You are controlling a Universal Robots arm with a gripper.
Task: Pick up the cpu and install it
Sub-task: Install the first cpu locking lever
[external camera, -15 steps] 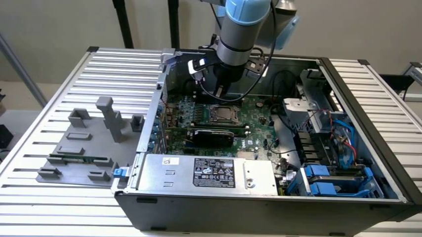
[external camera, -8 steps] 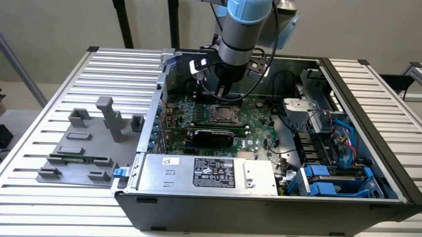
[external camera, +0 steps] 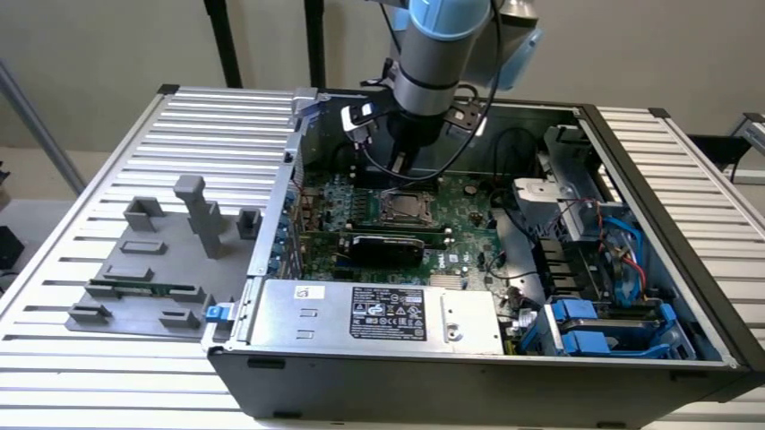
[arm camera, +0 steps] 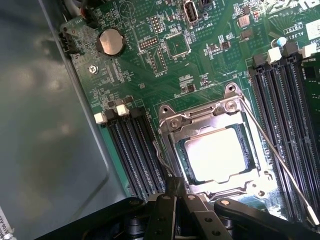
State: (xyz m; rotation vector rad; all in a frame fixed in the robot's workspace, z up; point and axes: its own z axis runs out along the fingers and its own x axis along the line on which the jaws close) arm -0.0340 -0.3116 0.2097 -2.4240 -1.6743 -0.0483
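Looking into the open computer case, we find the small, flat, square cpu with its silvery metal top (arm camera: pixel 220 155) seated in the black-and-metal socket frame (arm camera: pixel 173 131) on the green motherboard (arm camera: pixel 135 80). It lies just ahead of our fingers (arm camera: pixel 172 189), which are pressed together, empty, poised over the frame's near edge.

cpu (arm camera: pixel 217 152): small flat square chip. The metal top is silvery-grey and washed bright by glare in the wrist view, with a thin pale rim along the edges. Pose: lying flat, top face up, square to its surround. Location: seated inside the square metal socket frame (arm camera: pixel 172 122) on the green motherboard (arm camera: pixel 130 75), between two banks of black memory slots (arm camera: pixel 132 150). The frame borders it on all sides.
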